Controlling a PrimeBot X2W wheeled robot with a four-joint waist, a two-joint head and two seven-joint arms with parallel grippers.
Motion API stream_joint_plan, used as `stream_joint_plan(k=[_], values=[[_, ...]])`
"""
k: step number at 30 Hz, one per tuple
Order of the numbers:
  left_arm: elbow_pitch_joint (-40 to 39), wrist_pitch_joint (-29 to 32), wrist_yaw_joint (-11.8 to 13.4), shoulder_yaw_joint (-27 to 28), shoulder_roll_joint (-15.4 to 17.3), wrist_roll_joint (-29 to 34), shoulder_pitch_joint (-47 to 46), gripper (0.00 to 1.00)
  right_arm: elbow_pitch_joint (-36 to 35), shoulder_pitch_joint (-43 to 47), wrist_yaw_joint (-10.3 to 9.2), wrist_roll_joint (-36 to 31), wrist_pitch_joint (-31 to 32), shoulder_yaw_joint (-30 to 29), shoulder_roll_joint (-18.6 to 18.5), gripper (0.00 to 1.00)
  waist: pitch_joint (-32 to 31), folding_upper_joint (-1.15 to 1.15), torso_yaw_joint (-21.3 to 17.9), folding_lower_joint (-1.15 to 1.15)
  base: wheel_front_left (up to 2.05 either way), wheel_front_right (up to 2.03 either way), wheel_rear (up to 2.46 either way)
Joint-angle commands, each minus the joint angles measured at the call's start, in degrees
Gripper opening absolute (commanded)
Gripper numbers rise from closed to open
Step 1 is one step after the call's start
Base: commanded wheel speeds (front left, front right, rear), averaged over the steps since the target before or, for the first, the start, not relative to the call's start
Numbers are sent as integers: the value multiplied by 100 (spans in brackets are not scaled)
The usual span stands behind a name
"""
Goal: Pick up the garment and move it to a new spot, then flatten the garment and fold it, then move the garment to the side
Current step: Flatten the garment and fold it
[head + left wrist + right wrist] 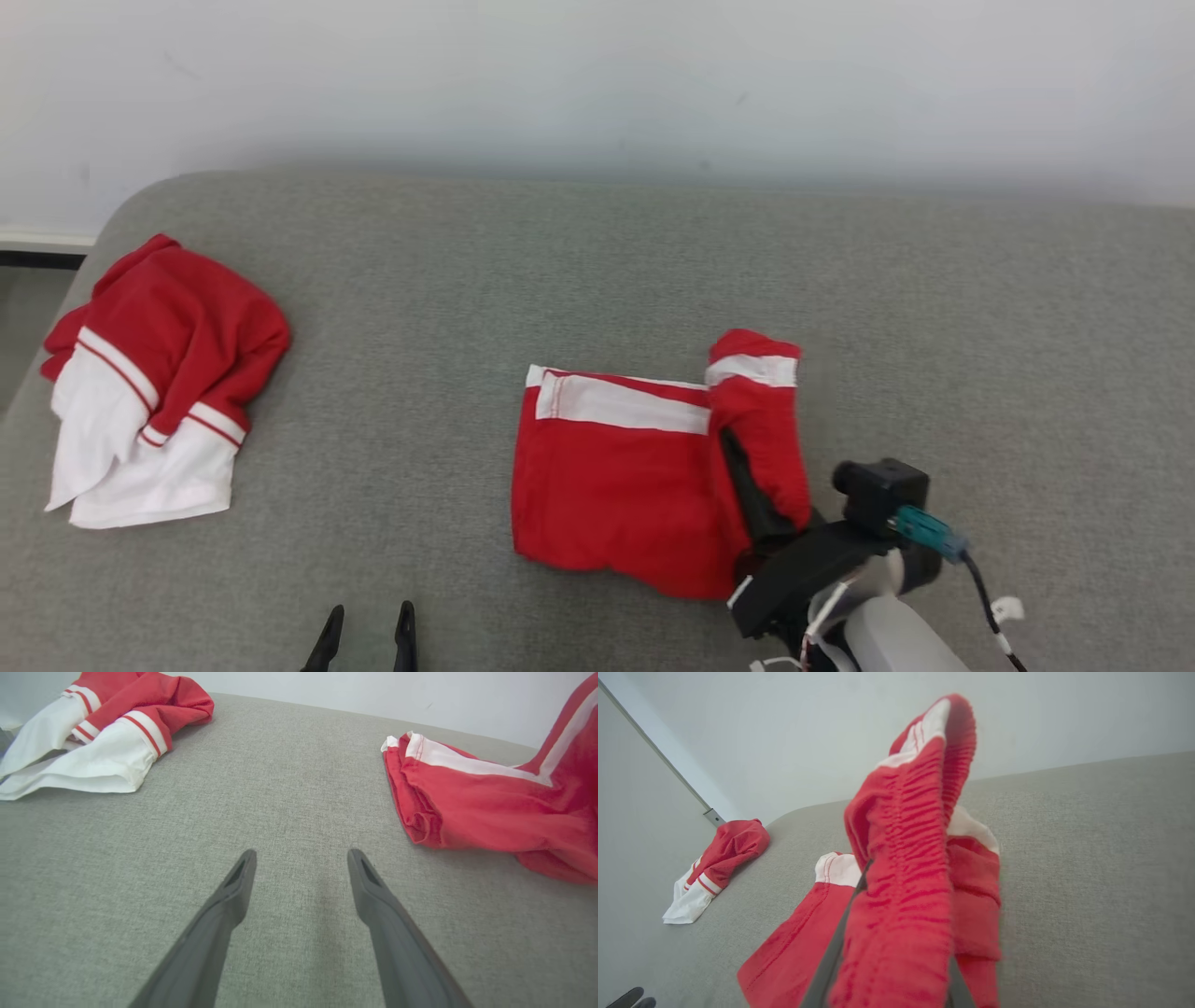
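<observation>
Right end effector (747,481) clenched on the garment (607,485), one edge raised; left end effector (366,618) released

- Light is soft & even in all 3 pics. Bright enough, no glare.
- Light seems to come from above: a faint dark band sits low on the wall (597,154), just over the grey surface (448,280).
- Thin soft shadow under the near edge of the red garment (607,485); same under the red & white cloth (149,392).
- Head view: clear, a bit grainy.
- Left wrist view: wide lens bends the edges. The left gripper (301,856) looks huge & a bit soft at the bottom.
- Right wrist view: garment is v. close to the cam, so its low part is smeared & blurry. Far stuff is clearer.
</observation>
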Motion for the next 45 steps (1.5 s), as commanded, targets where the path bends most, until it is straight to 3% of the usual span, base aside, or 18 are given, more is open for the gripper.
stream_joint_plan(k=[1, 10, 12, 14, 15, 21, 26, 39, 45], values=[[3, -18, 19, -14, -5, -21, 49, 100, -22, -71, -15, 43, 52, 102, 0, 0, -25, 0, 150, 0, 0, 0, 0], [30, -18, 23, -64, -6, -23, 87, 100, 632, -559, -15, 29, 157, 563, 23, 2, 16, 0, 748, 0, 0, 0, 0], [32, -18, 24, -47, -6, -22, 109, 100, 836, -696, -15, 81, 102, 629, 26, 9, 34, 0, 840, 0, 0, 0, 0], [45, -18, 19, -46, -7, -19, 123, 100, 1032, -839, -15, 62, 22, 705, 26, 44, 39, 0, 913, 0, 0, 0, 0], [50, -18, 20, -46, -7, -20, 121, 100, 1089, -883, -14, 169, -19, 766, 26, 100, 39, 0, 942, 0, 0, 0, 0], [14, -18, 92, 65, -7, -40, 84, 100, 1291, -1069, -15, 547, -283, 1036, 18, 100, 16, 0, 894, 0, 0, 0, 0], [-81, -18, 138, 164, -6, -1, 49, 100, 1426, -1106, -15, 462, -417, 820, 20, 100, -10, 0, 659, 0, 0, 0, 0], [-365, -18, 125, 438, -6, 190, -35, 100, 562, -115, -15, -1168, -444, -1121, 24, 100, -40, 0, 14, 0, 0, 0, 0], [-438, -17, 128, 522, -5, 200, -28, 100, 120, 270, -15, -1353, -445, -1557, 25, 100, -52, 0, -182, 0, 0, 0, 0]])
